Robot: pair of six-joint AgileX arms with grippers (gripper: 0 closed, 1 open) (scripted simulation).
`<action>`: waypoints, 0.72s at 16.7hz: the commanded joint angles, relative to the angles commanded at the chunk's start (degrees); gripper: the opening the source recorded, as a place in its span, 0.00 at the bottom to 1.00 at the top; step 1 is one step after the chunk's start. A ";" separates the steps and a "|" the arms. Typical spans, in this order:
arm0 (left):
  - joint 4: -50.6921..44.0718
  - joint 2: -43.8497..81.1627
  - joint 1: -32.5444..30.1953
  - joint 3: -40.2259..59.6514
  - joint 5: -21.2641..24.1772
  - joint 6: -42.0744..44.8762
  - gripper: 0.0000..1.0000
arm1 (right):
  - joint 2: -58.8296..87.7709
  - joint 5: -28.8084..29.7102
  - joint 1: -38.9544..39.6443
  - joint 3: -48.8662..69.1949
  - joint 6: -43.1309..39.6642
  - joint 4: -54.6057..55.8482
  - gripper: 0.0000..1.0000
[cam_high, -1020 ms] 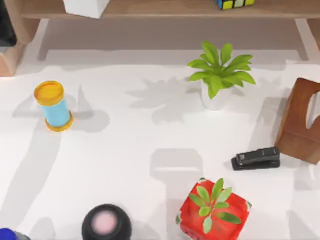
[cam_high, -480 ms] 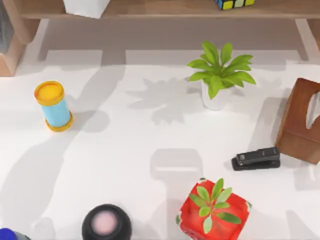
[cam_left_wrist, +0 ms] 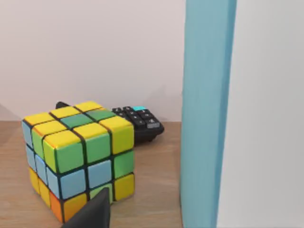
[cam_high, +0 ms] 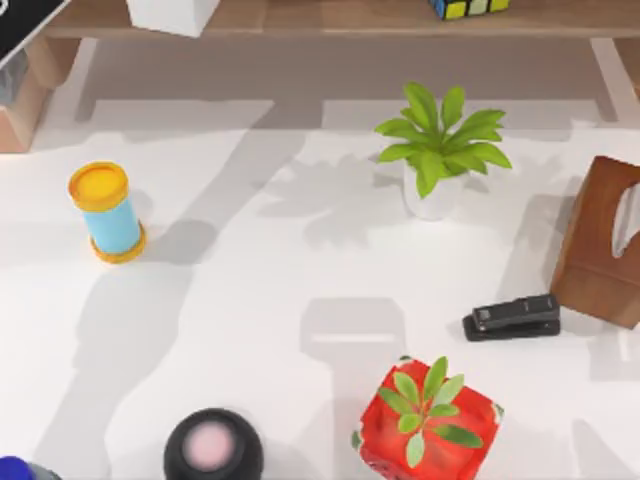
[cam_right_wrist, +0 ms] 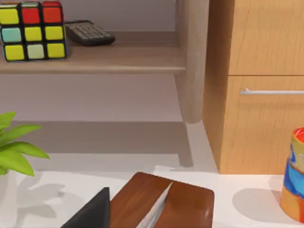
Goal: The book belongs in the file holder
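Up top, the long wooden shelf [cam_high: 330, 18] spans the far edge of the white table [cam_high: 270, 300]. In the top view's upper-left corner sits a piece of tan light-wood furniture, mostly cut off. Just above it, a tilted part of the black robot arm with white lettering [cam_high: 22, 24] pokes in. The left wrist view offers what the top view can't: a tall light-blue slab [cam_left_wrist: 206, 114] right up close, unidentifiable, beside a multicoloured puzzle cube [cam_left_wrist: 78, 156] and a black calculator [cam_left_wrist: 141, 122]. The left gripper [cam_left_wrist: 92, 216] is a dark sliver, and its grip can't be told. The same goes for the right gripper [cam_right_wrist: 92, 213], which hangs near the dark brown wooden tissue box [cam_right_wrist: 164, 202].
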 joint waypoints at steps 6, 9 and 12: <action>0.11 0.72 -0.01 0.79 -0.19 -0.14 1.00 | 0.00 0.00 0.00 0.00 0.00 0.00 1.00; -0.71 2.12 0.11 3.09 0.13 -0.21 1.00 | 0.00 0.00 0.00 0.00 0.00 0.00 1.00; -2.56 5.14 0.60 7.96 0.64 -0.25 1.00 | 0.00 0.00 0.00 0.00 0.00 0.00 1.00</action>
